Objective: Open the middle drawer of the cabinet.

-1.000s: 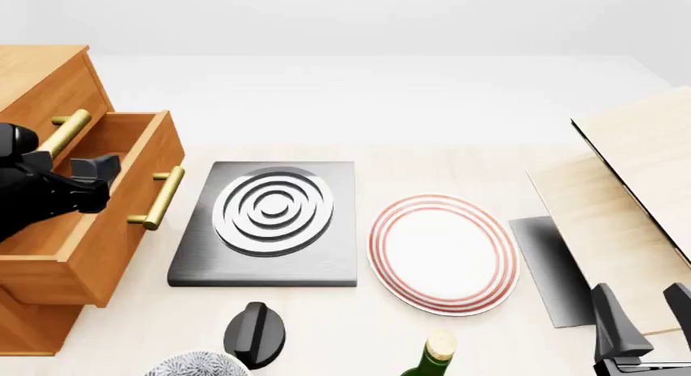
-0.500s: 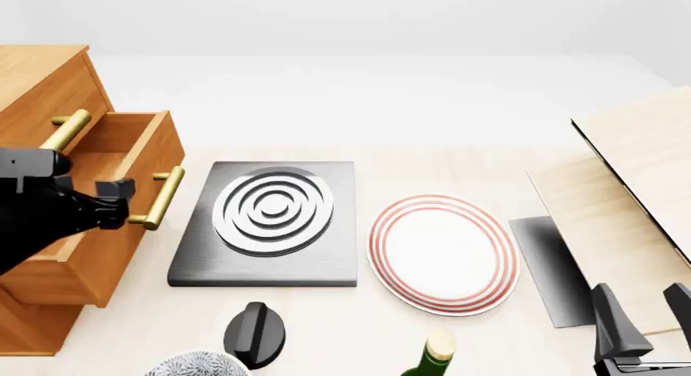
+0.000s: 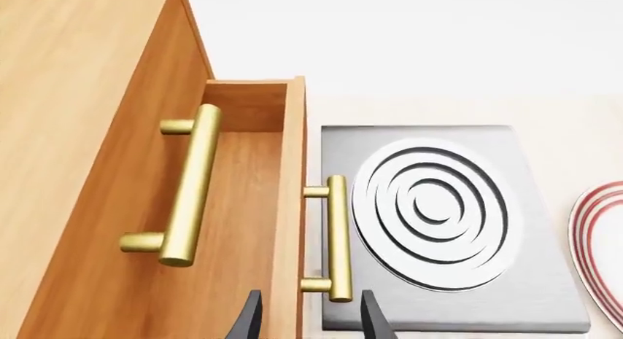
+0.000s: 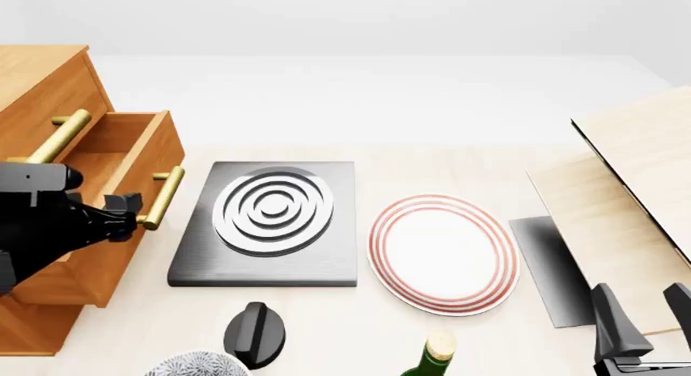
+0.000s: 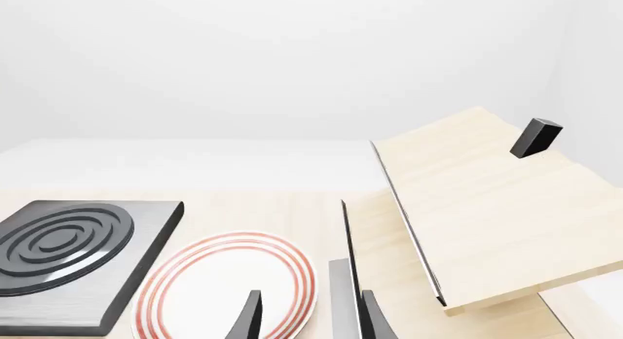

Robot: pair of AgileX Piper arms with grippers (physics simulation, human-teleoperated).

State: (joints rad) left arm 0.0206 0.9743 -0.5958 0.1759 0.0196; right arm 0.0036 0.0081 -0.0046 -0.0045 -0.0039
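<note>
The cabinet (image 4: 38,77) stands at the table's left edge. Its middle drawer (image 4: 158,149) is pulled well out, with its brass handle (image 4: 164,196) facing the table's middle. My left gripper (image 4: 125,208) is open beside that handle's near end. In the left wrist view the left gripper (image 3: 309,321) has its fingers apart on either side of the drawer front (image 3: 290,171) and the handle (image 3: 336,237), touching neither. The top drawer's handle (image 3: 190,186) sits above the open drawer. My right gripper (image 4: 648,319) is open and empty at the near right, and it also shows in the right wrist view (image 5: 309,321).
A dark slab with concentric rings (image 4: 275,214) lies just right of the open drawer. A red-rimmed plate (image 4: 443,251) lies beside it. A black knob (image 4: 256,334), a patterned bowl (image 4: 200,366) and a green bottle (image 4: 432,356) stand at the near edge. Pale wooden boards (image 4: 626,198) lean at the right.
My left gripper has moved slightly right, toward the handle, and is now beside the handle's near end. The drawer has stayed at the same opening. The right arm has not moved.
</note>
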